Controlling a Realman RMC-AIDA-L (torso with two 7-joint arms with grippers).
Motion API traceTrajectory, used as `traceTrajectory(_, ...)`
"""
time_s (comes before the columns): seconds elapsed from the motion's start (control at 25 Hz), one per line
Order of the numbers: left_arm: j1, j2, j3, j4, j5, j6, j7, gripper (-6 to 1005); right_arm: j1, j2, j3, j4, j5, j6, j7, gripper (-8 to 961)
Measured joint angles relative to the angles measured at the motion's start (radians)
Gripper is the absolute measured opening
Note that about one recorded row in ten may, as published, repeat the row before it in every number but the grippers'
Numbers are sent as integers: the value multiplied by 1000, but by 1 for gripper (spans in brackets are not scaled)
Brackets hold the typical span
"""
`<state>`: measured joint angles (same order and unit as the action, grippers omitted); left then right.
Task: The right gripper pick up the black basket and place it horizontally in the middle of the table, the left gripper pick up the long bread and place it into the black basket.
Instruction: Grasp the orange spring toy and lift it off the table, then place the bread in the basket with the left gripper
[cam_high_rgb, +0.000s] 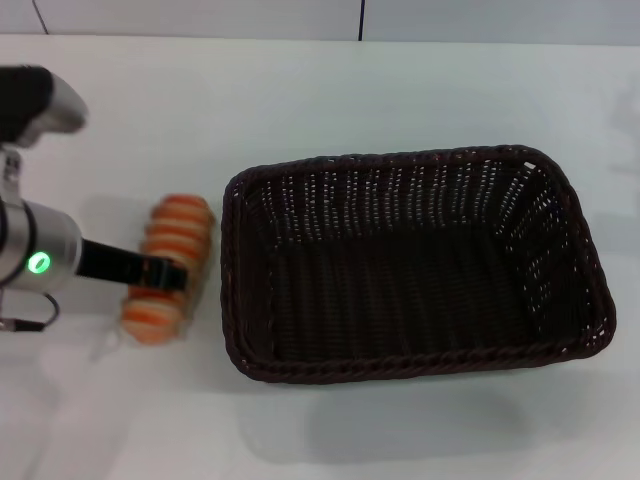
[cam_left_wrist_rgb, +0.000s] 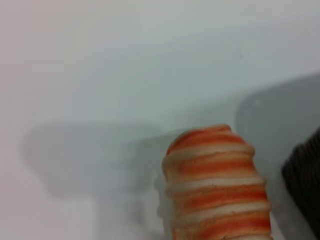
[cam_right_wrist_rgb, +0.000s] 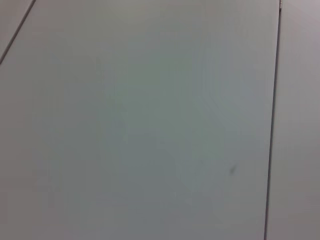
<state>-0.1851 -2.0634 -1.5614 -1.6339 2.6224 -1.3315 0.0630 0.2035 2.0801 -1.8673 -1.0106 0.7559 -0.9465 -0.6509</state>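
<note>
The long bread is held a little above the white surface just left of the black basket, its long axis running near-to-far. The left pincer, reaching down from the left, is clamped across its middle.

One black basket sits on the one white tabletop. There is one long bread, striped orange and cream. One arm's tool, the left, is in sight.
</note>
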Motion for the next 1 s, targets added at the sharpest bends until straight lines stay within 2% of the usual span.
traceTrajectory(0.36, 33, 3, -89, -205, 112, -24, -3, 386, -2, 1, -1, 0, 1, 0, 0, 282)
traceTrajectory(0.48, 35, 4, -137, -326, 120, -65, 37, 373, -2, 2, -1, 0, 3, 0, 0, 281)
traceTrajectory(0.56, 14, 4, -149, -375, 94, -106, 63, 364, -2, 2, 0, 0, 5, 0, 1, 281)
traceTrajectory(0.6, -2, 4, -157, -382, 70, -129, 80, 354, -2, 2, 1, 1, 5, 0, 1, 280)
traceTrajectory(0.64, -50, 3, -178, -384, -9, -186, 124, 345, -2, 2, 1, 2, 5, 0, 0, 280)
traceTrajectory(0.76, -87, 1, -182, -379, -79, -221, 159, 316, -5, 2, 2, 0, 5, 0, 1, 279)
traceTrajectory(0.88, -123, -1, -139, -371, -132, -222, 198, 273, -1, 0, 2, 9, 6, 0, 5, 278)
traceTrajectory(1.0, -150, -2, -78, -355, -178, -218, 213, 274, -1, 0, 0, 18, 3, -12, 8, 277)
